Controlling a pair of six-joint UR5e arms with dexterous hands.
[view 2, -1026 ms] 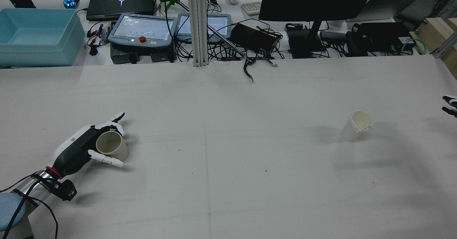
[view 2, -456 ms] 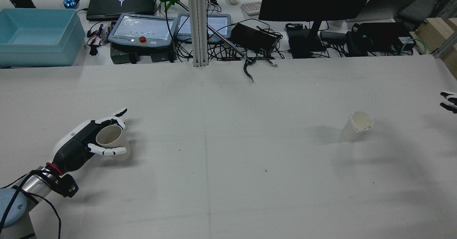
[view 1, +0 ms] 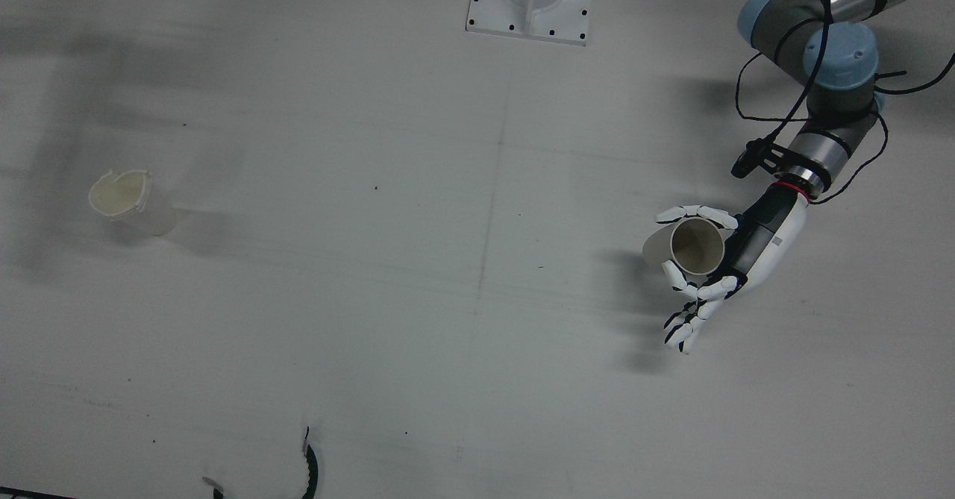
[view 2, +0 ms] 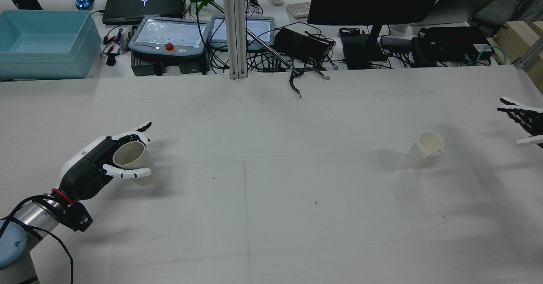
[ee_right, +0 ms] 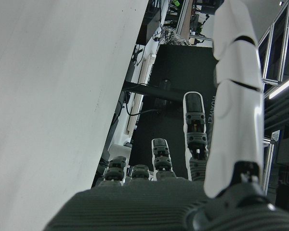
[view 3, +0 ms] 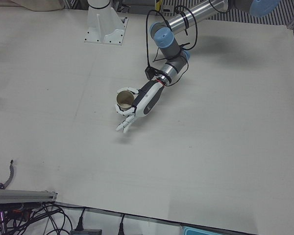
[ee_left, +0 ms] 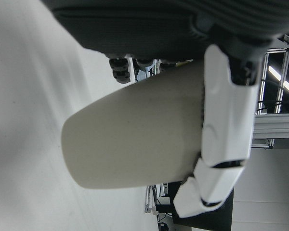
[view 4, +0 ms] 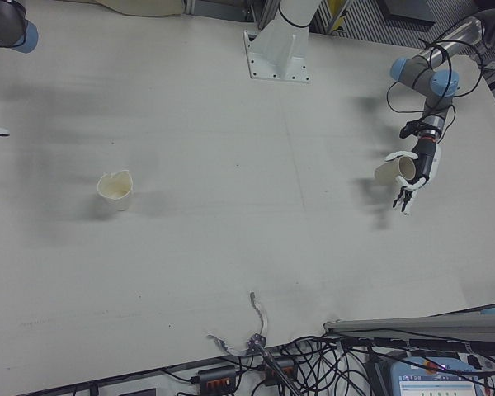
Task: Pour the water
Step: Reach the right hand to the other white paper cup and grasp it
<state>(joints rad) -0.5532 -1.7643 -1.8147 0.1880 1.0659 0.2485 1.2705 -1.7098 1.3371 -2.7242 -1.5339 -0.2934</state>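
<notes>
While my left hand sits near the surface's left edge, I see it clamped around a paper cup, fingers wrapped on the wall. From the rear the cup looks tilted, mouth toward the camera; the front view shows its shadow well apart from it, so it is off the surface. The left hand view gives only the cup's side and one white finger across it; I can't see inside from there, and the rear view shows nothing I can call water. The second cup stands toward the right edge, rim dented, which the front view confirms. My right hand shows at the right edge in the rear view, fingers spread, holding nothing; the front view misses it.
</notes>
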